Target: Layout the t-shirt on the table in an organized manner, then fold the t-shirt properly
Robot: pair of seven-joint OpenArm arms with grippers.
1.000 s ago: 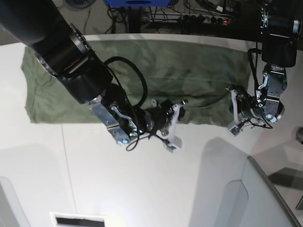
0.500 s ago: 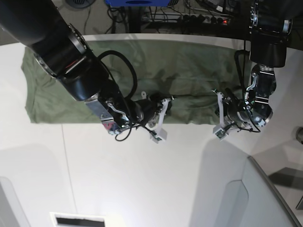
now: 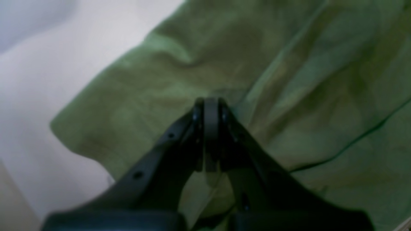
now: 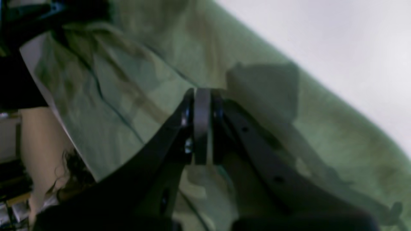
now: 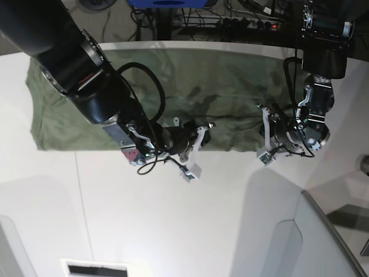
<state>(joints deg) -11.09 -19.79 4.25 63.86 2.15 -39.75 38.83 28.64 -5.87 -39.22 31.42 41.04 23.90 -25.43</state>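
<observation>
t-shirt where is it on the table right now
In the base view the t-shirt lies spread across the far half of the white table, reaching its back edge, with both closed grippers at its near hem.

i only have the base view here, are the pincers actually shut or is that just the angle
Observer: Both wrist views show them shut. The left pincer has its tips pressed together over the t-shirt.
Operator: and the right one
Observer: The right pincer is closed too, tips together above green cloth near the hem.
Operator: is either holding fabric
Observer: I can't tell; no cloth shows between the tips of either pincer, though both views are blurred.
Operator: what's beside the left one
Observer: A rounded corner of the shirt, with bare table past it.
</observation>
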